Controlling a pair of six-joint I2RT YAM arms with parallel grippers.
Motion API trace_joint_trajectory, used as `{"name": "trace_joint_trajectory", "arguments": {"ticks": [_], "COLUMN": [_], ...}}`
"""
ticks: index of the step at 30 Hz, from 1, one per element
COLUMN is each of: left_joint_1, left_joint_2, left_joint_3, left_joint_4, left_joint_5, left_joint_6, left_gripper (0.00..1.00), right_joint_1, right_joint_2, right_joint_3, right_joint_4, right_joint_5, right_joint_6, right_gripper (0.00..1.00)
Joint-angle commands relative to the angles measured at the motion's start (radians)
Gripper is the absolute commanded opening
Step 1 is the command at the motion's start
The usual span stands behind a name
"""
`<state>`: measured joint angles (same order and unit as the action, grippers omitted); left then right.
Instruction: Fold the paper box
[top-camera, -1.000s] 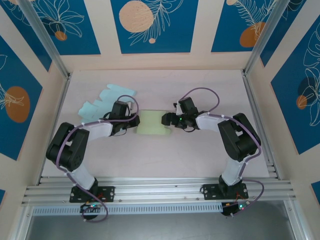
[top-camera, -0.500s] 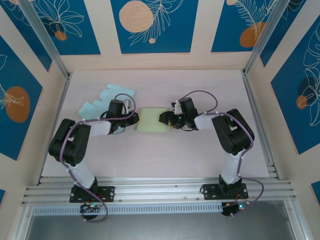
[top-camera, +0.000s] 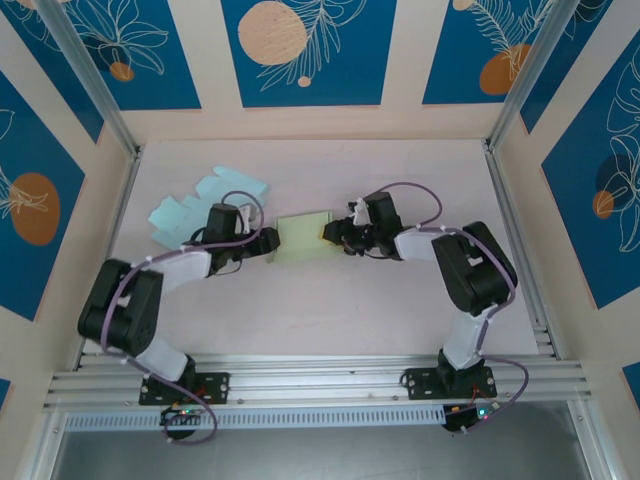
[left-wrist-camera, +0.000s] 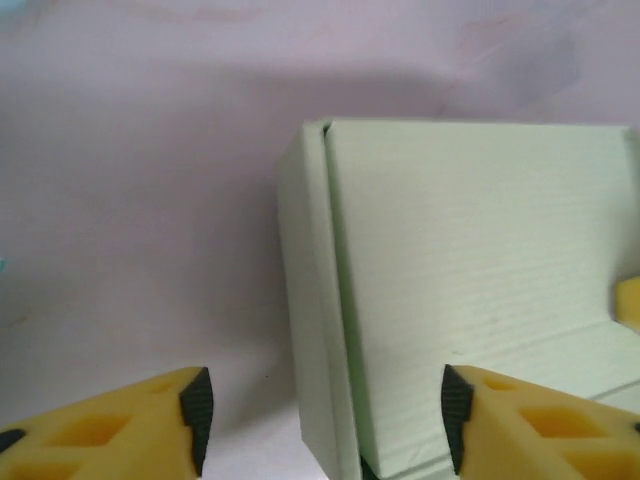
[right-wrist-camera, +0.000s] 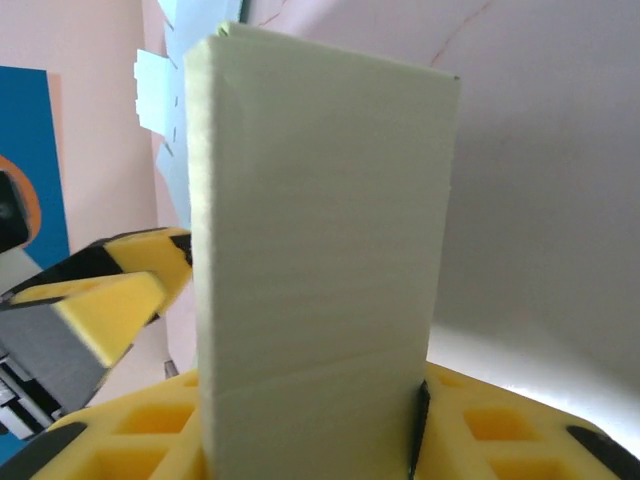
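Pale green box at mid-table between both arms: the right gripper is clamped on it, the left gripper stands open.

From above, the box sits on the pink table with a gripper at each end and flat blue sheets lying behind the left arm; how the jaws stand is hard to read there. The left wrist view makes it plain: its yellow fingers are wide apart, the box's upright edge in the gap between them. The right wrist view shows the box rising tall between that gripper's own fingers, pressed by both, with a left finger just beside its far end.
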<state>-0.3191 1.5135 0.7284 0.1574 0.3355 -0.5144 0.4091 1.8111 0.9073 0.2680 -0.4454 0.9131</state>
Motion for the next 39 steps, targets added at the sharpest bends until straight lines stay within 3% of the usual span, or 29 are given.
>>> {"name": "trace_joint_trajectory", "arguments": {"ticks": [1,4,8,14,18,25,34,39], "left_joint_1": [-0.036,-0.152,-0.346,-0.506,-0.557,-0.594,-0.594,-0.594], "left_joint_2": [-0.153,-0.271,-0.360,-0.365,-0.306,-0.217,-0.201,-0.205], "left_joint_3": [-0.044,-0.106,-0.229,-0.227,-0.198,-0.152,-0.101,-0.047], "left_joint_4": [0.083,0.153,0.277,0.195,0.151,0.111,0.059,-0.047], "left_joint_5": [-0.027,-0.107,-0.152,-0.333,-0.465,-0.542,-0.543,-0.519], "left_joint_6": [0.210,0.504,0.985,1.242,1.315,1.346,1.312,1.270], "left_gripper": [0.72,0.80,0.98,1.00,1.00,0.98,0.66,0.55], "right_joint_1": [-0.025,-0.045,-0.069,-0.092,-0.098,-0.101,-0.107,-0.108], "right_joint_2": [-0.071,-0.110,-0.150,-0.196,-0.209,-0.202,-0.186,-0.187], "right_joint_3": [0.032,0.064,0.091,0.096,0.088,0.075,0.069,0.056], "right_joint_4": [-0.183,-0.332,-0.512,-0.695,-0.752,-0.789,-0.821,-0.783], "right_joint_5": [-0.081,-0.142,-0.217,-0.258,-0.284,-0.319,-0.323,-0.329], "right_joint_6": [0.038,0.028,0.007,-0.021,-0.028,-0.032,-0.071,-0.061], "right_gripper": [0.42,0.42,0.43,0.43,0.43,0.43,0.43,0.43]}}
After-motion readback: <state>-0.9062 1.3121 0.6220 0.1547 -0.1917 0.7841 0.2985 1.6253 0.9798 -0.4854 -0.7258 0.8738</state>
